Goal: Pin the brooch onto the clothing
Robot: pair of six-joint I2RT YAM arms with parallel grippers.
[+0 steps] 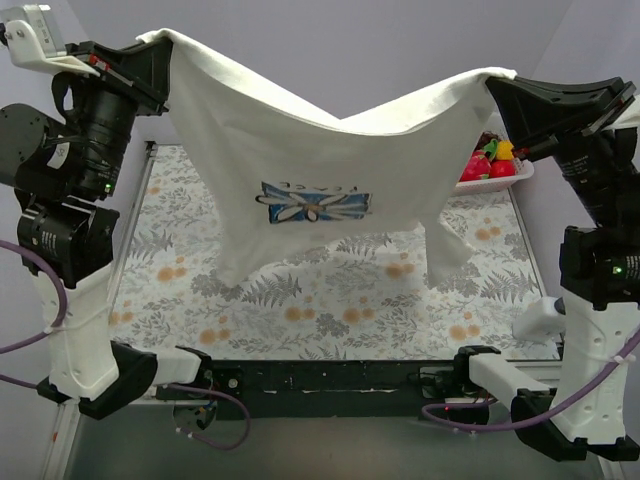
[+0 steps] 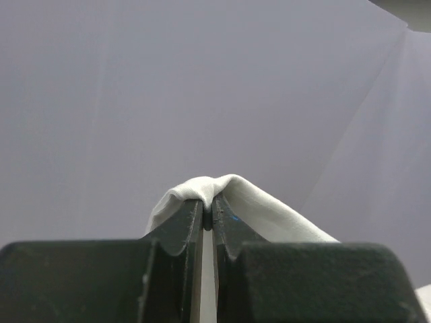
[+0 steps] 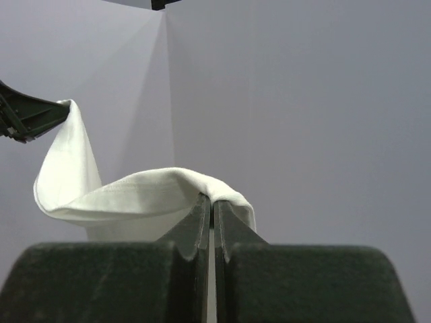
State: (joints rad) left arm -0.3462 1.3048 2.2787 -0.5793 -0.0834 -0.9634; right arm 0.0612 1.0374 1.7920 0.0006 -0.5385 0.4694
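Two sets of jaws, left and right, are pinched tight on opposite edges of the T-shirt [image 1: 300, 140], holding it spread above the bench [image 1: 330, 310]. Brooch not visible. Step in hand: presenting the cloth. Next, by judgement: lay it flat, then locate the brooch.

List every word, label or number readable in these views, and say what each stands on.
Shirt: a row of dark letters along the top edge of the blue daisy print, too small and blurred to read.
Mat: no text, only a leaf and flower pattern.
Both wrist views: no text.
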